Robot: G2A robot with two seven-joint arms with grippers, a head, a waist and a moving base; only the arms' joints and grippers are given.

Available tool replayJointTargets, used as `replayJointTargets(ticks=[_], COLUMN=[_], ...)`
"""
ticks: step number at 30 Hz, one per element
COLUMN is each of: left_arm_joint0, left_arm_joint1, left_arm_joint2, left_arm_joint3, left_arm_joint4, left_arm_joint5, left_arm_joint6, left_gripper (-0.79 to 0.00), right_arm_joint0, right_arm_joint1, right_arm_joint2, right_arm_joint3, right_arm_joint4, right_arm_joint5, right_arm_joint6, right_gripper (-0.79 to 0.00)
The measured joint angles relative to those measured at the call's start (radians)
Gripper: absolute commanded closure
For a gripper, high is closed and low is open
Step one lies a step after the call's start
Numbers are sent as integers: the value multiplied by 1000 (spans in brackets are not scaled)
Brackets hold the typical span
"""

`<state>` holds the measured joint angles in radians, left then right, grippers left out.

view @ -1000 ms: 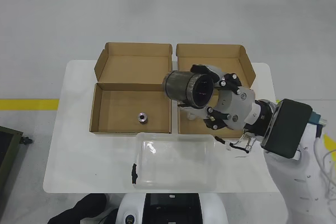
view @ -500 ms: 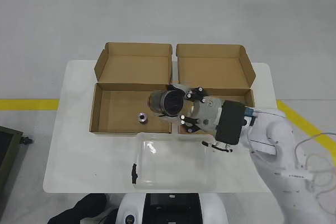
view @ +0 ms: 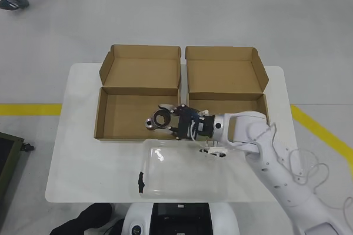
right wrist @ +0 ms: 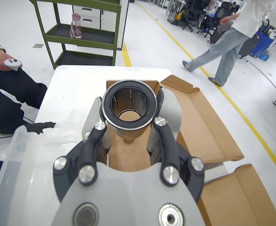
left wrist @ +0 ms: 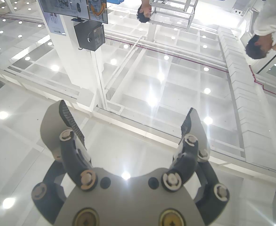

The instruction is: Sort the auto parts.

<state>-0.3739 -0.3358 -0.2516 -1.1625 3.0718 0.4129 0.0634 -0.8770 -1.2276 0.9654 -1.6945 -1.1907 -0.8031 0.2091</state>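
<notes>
Placement matters here: the right gripper (right wrist: 130, 109) is clenched around the linear bearing (right wrist: 129, 105), holding it over the left cardboard box (view: 120, 117), close by the small metal bushing (view: 148, 123) on the box floor. Lowering the bearing near the cardboard before letting go, clear of the bushing, should keep the 2 parts from knocking together. The left gripper (left wrist: 128, 116) points upward, jaws spread and empty.

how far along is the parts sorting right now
Done: one small metal part lies in the left cardboard box. In hand: the right hand grips a cylindrical bearing over that same box, beside the part. Left: releasing it there; the left hand is open, holding nothing.
</notes>
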Motion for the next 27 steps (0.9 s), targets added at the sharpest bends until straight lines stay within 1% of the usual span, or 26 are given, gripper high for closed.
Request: replayJointTargets(ticks=[13, 27], left_arm_joint0=[0, 0], left_arm_joint1=[0, 0], left_arm_joint2=[0, 0], left_arm_joint3=[0, 0], left_arm_joint4=[0, 0], left_arm_joint5=[0, 0], left_arm_joint6=[0, 0], left_gripper=[-785, -785], right_arm_joint0=[120, 202], right_arm_joint1=[-40, -86], right_arm_joint2=[-127, -234], right_arm_joint3=[164, 302], right_arm_joint4=[-16, -24], right_arm_joint5=[75, 129], right_arm_joint6=[147, 243], right_gripper=[0, 0])
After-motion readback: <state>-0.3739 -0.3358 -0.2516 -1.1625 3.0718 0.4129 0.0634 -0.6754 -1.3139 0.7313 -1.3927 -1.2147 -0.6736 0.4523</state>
